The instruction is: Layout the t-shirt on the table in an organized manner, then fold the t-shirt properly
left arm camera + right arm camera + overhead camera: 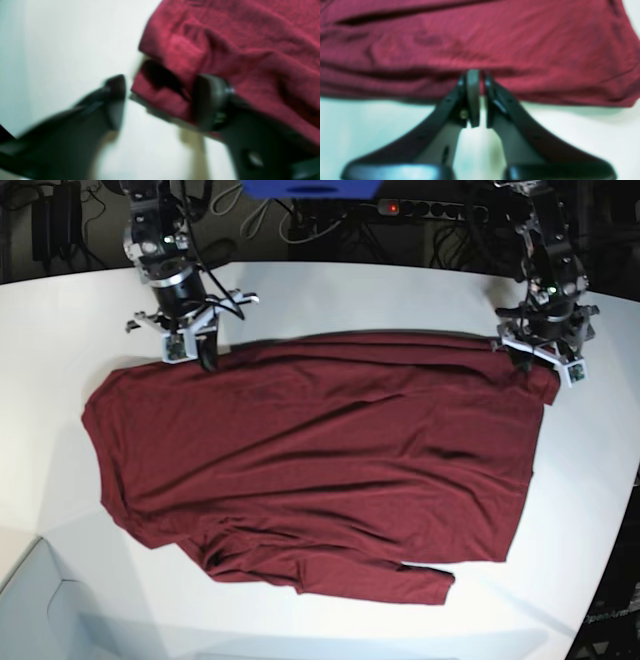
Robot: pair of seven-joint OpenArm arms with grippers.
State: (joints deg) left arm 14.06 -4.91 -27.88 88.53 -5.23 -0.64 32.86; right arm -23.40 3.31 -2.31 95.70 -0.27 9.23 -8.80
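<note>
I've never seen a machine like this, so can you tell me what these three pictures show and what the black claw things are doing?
This is a robot with two arms. One picture looks down from above; the other two come from small cameras on each wrist, so they are close and blurry. A big dark red soft t-shirt lies spread on the smooth white table. The black claws are the robot's grippers. The right gripper has its fingers almost together at the shirt's edge; whether cloth is pinched is unclear. The left gripper has its fingers apart around a shirt corner, not squeezing it.
</note>
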